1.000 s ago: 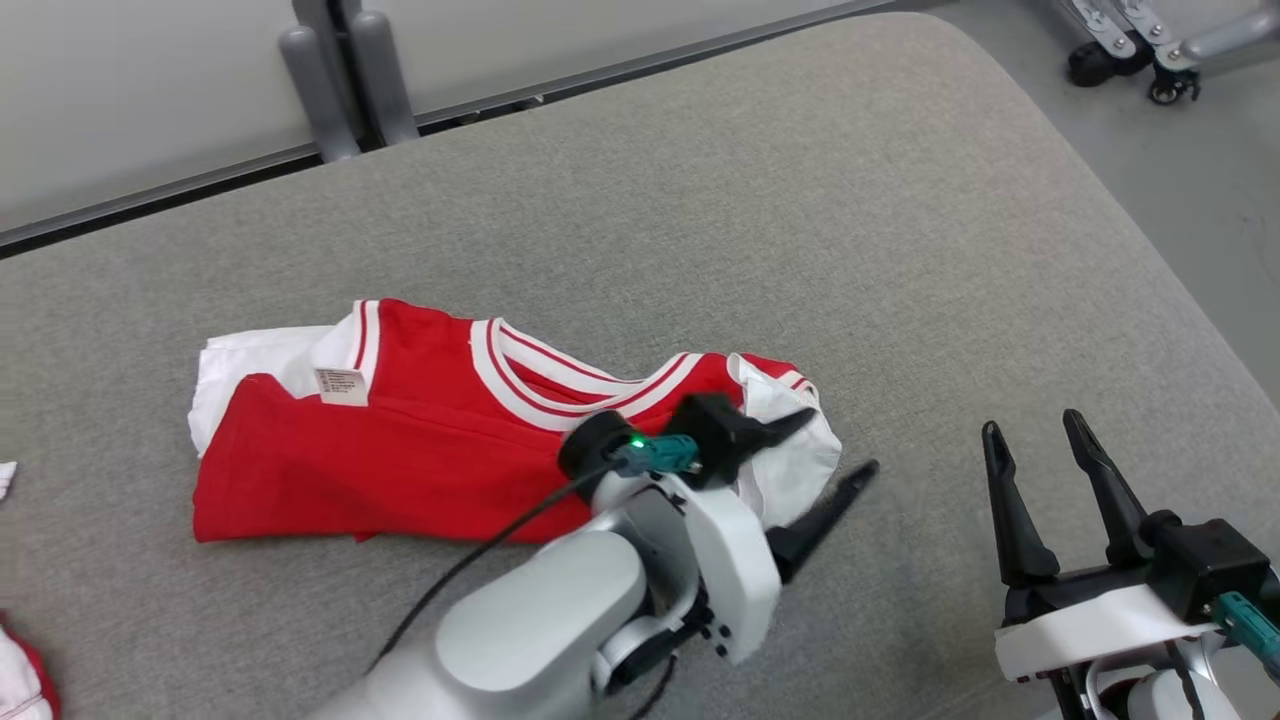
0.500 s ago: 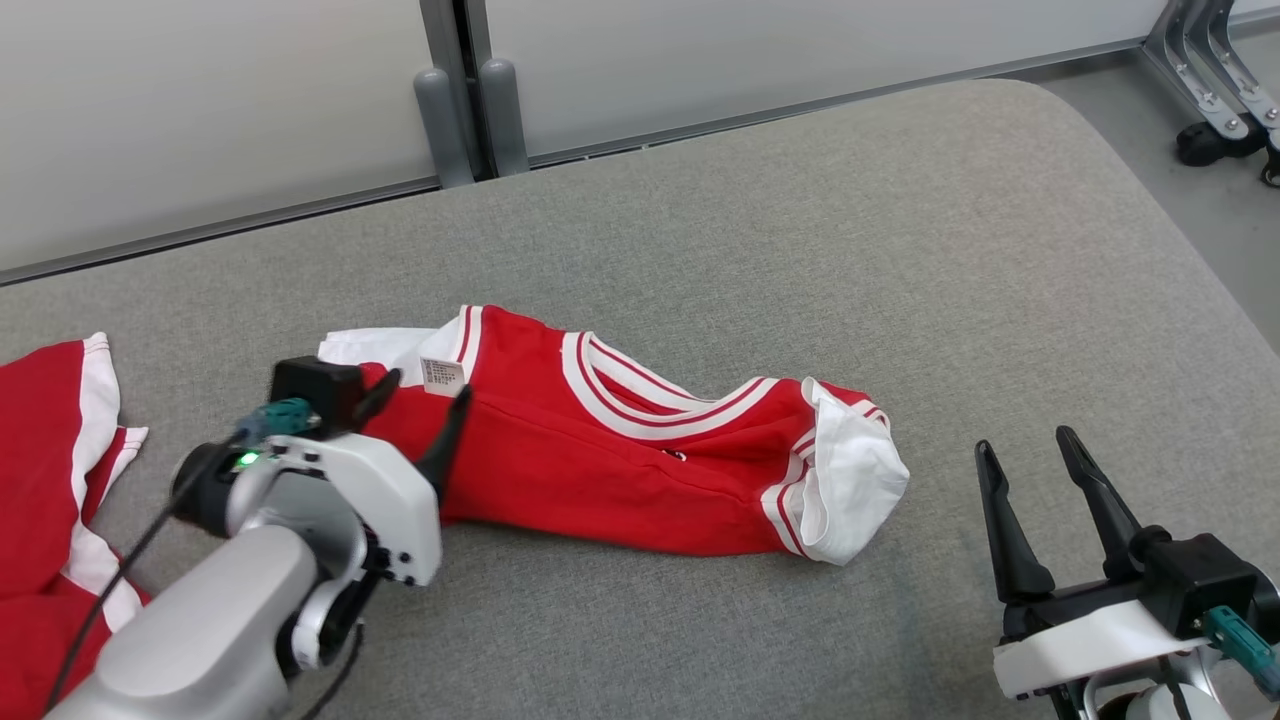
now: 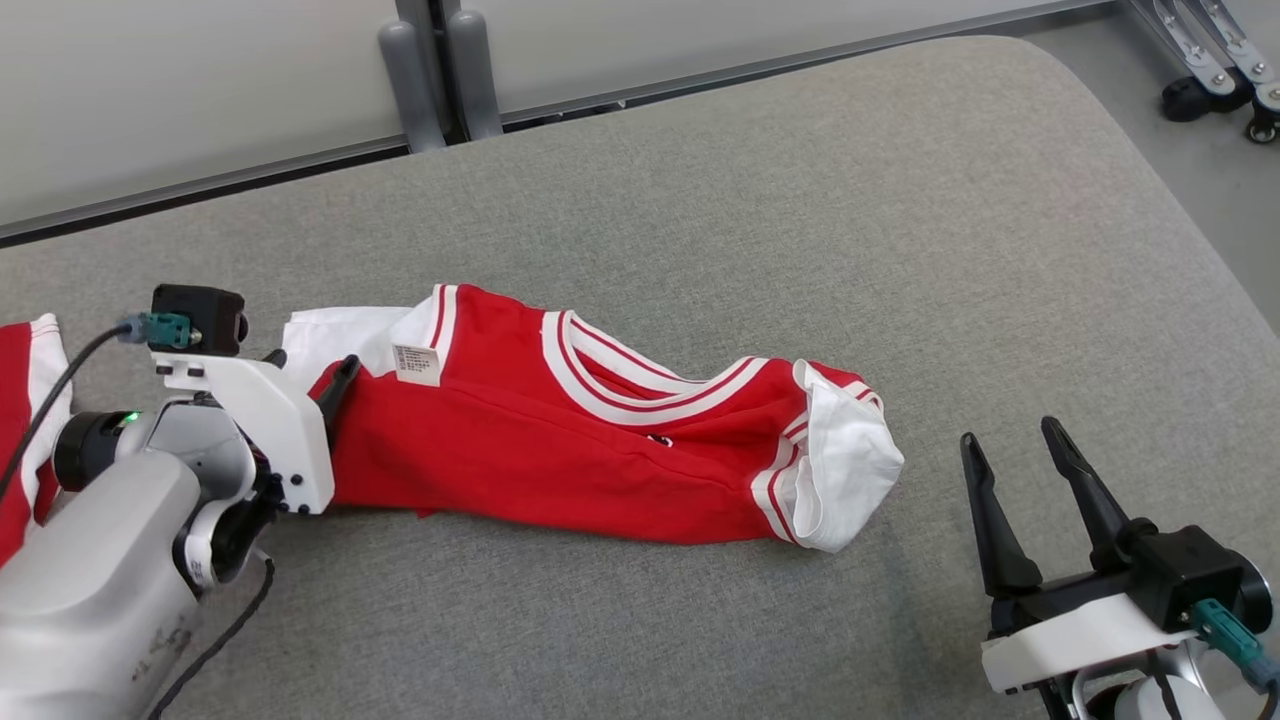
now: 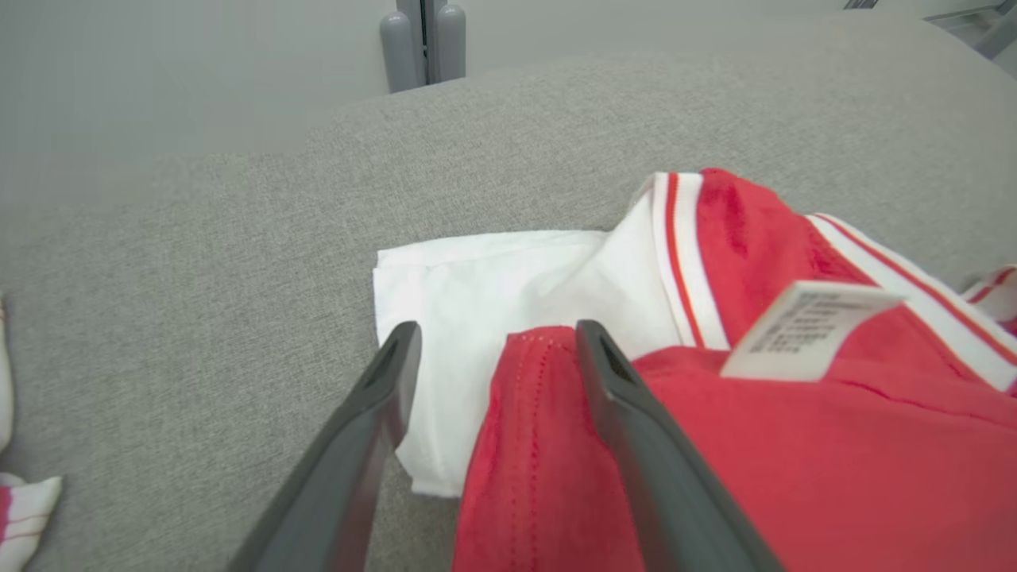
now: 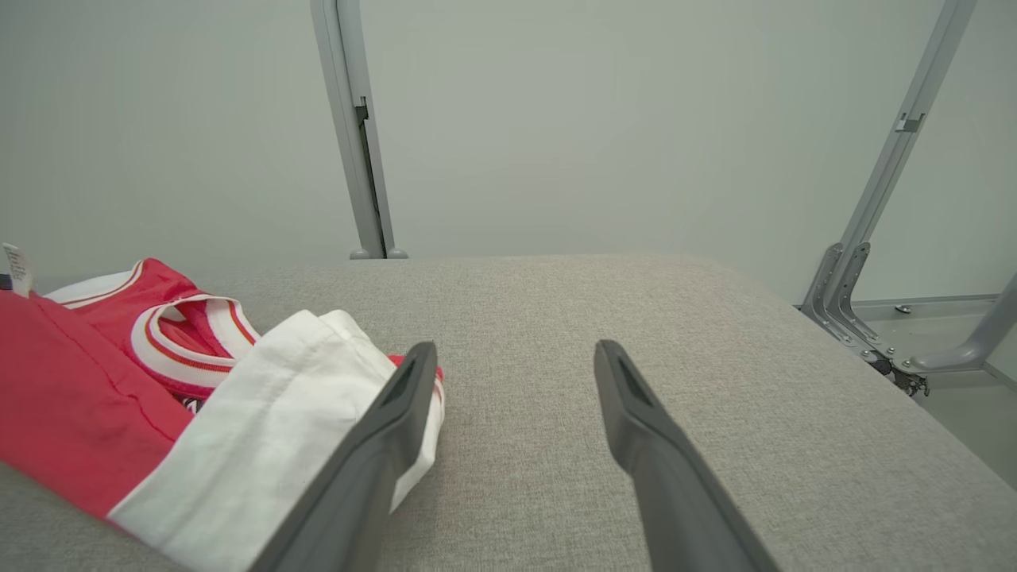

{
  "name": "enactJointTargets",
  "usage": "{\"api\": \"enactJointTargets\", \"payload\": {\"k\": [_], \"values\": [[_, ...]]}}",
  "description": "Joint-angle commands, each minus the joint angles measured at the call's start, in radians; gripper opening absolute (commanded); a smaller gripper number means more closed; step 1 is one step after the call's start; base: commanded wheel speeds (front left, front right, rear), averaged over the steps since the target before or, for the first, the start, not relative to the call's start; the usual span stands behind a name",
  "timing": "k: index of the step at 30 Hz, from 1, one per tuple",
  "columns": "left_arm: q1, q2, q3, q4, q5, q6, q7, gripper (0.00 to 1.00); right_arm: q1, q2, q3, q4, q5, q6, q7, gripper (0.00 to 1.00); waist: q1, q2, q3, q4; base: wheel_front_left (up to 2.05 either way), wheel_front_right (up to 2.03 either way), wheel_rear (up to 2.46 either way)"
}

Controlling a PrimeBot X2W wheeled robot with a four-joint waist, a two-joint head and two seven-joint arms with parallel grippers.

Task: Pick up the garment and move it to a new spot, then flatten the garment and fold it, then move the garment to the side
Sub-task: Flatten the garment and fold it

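Left gripper point(image 4: 499, 334) shifted to garment point(image 3: 560, 450) end, jaws wide astride hem; right gripper point(image 3: 1010, 435) spread.

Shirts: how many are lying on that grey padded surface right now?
2. One red and white shirt lies bunched up in the middle of the grey surface. A second shirt pokes in at the left edge, mostly cut off, so more may lie beyond it.

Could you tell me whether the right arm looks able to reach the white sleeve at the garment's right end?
Probably yes: the right gripper stands open beside that white sleeve, with bare grey padding between them and nothing in the way.
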Motion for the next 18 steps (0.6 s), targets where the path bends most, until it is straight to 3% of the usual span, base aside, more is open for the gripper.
{"api": "enactJointTargets", "payload": {"k": [1,5,6,8,18], "values": [[-0.018,0.002,0.001,0.016,-0.016,-0.016,0.017,1.00,-0.011,-0.005,0.001,0.000,0.000,0.000,-0.005,1.00,0.0000,0.0000,0.006,-0.005,0.00,0.00,0.00],[-0.049,-0.001,-0.019,0.066,-0.034,-0.071,0.097,1.00,-0.010,-0.005,0.010,-0.001,0.004,0.000,-0.005,1.00,0.0000,0.0000,0.015,-0.014,0.00,0.00,0.00],[-0.055,-0.001,-0.025,0.075,-0.036,-0.084,0.112,0.89,-0.010,-0.005,0.010,0.000,0.004,0.000,-0.005,1.00,0.0000,0.0000,0.016,-0.016,0.00,0.00,0.00],[-0.061,-0.011,-0.029,0.077,-0.052,-0.114,0.133,0.00,-0.006,-0.005,0.002,0.001,0.007,0.000,-0.005,1.00,0.0000,0.0000,0.017,-0.015,0.00,0.00,0.00],[-0.041,-0.034,-0.043,0.030,-0.051,-0.148,0.113,0.00,-0.004,-0.005,-0.015,0.011,-0.002,0.000,-0.005,1.00,0.0000,0.0000,-0.001,0.030,0.00,0.00,0.00]]}}
